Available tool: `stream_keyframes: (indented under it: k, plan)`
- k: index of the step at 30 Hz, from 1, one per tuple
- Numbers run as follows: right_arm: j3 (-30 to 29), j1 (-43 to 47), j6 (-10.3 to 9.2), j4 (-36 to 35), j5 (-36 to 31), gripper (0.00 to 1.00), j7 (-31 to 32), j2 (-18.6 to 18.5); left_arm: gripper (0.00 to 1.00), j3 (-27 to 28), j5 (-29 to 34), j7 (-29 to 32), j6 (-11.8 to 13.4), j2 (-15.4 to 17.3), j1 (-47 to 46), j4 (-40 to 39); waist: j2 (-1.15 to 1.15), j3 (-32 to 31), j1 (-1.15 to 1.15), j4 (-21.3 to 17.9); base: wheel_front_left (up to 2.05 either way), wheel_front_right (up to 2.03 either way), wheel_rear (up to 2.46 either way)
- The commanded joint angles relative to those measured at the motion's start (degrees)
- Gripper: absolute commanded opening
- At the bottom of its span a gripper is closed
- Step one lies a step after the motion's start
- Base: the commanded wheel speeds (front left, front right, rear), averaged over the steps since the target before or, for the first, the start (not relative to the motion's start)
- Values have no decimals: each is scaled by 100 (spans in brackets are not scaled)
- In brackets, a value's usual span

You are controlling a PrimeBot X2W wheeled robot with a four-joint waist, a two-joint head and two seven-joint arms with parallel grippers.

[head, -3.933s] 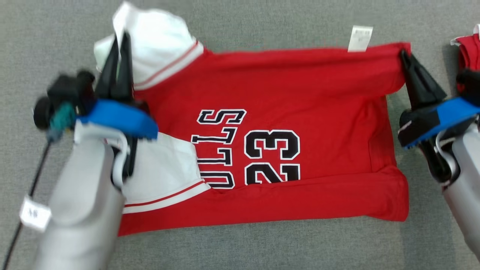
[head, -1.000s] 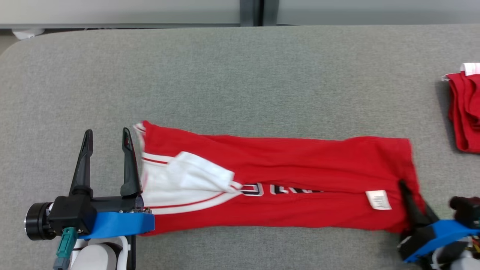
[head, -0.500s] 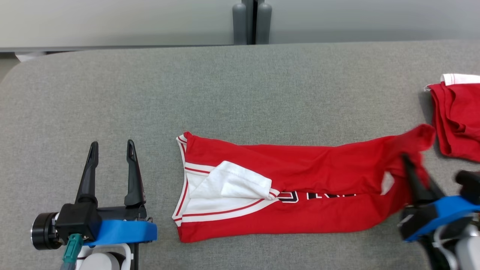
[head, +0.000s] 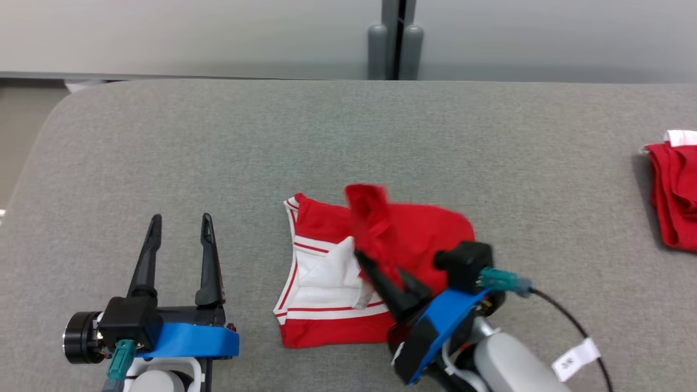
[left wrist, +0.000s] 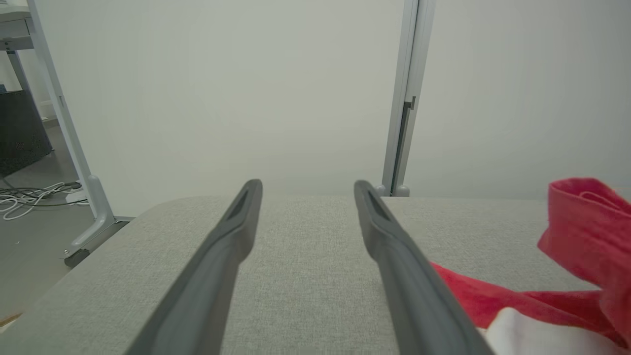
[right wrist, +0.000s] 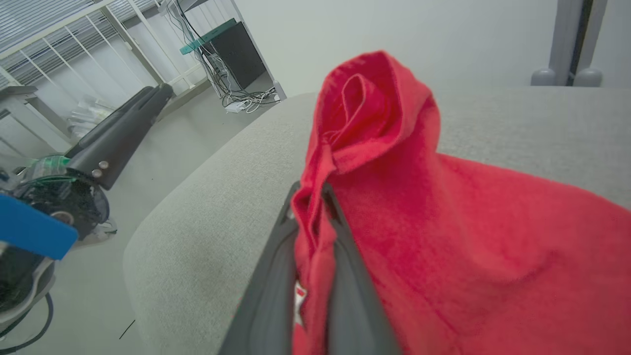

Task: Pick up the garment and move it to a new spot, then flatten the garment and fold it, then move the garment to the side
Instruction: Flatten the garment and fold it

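Right claw [head: 360, 259] pinched on the garment [head: 419, 234], left claw [head: 181, 218] spread wide and empty.

I see my right claw closed tight on a bunch of red cloth; in the right wrist view the fabric is squeezed between its two fingers, and the gripped end stands raised over the rest of the garment. The garment lies near the middle of the grey counter [head: 272, 136], toward the near edge, doubled over itself. Its white part with red trim is on my left and the red body drapes down from the claw on the right. My left claw is to the left of the garment, apart from it, low over the counter and holding nothing. A second red garment [head: 675, 190] lies at the counter's right edge, well apart. A white tag [head: 577, 359] hangs on the cable [head: 566, 321] by my right wrist.
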Motion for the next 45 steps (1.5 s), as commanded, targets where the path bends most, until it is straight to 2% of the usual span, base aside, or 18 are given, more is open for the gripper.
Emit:
stream_keyframes:
  k: [1,10,11,12,13,18,21,24,31,33,34,36,45]
  plan:
    - [225,-166,0,205,147,0,-134,3,100,-20,16,-24,-27,-25,-73,51,1,22,0,92,0,0,0]
    - [1145,-835,1,1482,947,0,-974,23,100,-36,12,-24,-115,-112,-158,256,1,86,0,284,0,0,0]
    - [1204,-935,1,1586,988,28,-1088,18,100,-34,18,-24,-120,-119,-171,269,1,111,0,282,0,0,0]
    - [1269,-1020,1,1667,1060,51,-1198,18,100,-32,25,-24,-131,-131,-189,283,1,125,0,280,0,0,0]
    - [1335,-1106,1,1756,1082,100,-1314,20,100,-29,35,-24,-139,-136,-201,292,1,143,0,271,0,0,0]
    - [1585,-1489,1,1855,1166,100,-1723,20,100,6,61,-24,-158,-159,-243,318,1,216,0,185,0,0,0]
    - [1436,-1640,0,1679,972,100,-1827,18,100,37,77,-24,-178,-157,-230,338,1,225,0,90,0,0,0]
    - [895,-1571,1,1272,519,100,-1850,-10,100,100,86,-24,-163,-127,-141,352,1,177,0,-58,0,0,0]
    - [-614,-614,0,213,-464,100,-1850,-537,100,206,79,-24,-111,-70,-4,417,1,-36,0,-354,0,0,0]
    - [-822,-422,1,120,-548,100,-1850,-597,100,233,68,-24,-106,-52,23,428,1,-78,0,-396,0,0,0]
    - [-1203,-67,0,-24,-726,100,-1843,-709,100,287,45,-24,-72,-31,112,435,1,-159,0,-482,0,0,0]
    - [-1581,239,0,-162,-825,100,-1782,-770,100,346,20,-24,-47,3,184,420,1,-233,0,-564,0,0,0]
    - [-2546,1386,0,-651,-1128,100,-1381,-774,100,408,-46,90,-86,193,527,525,1,-594,0,-654,0,0,0]
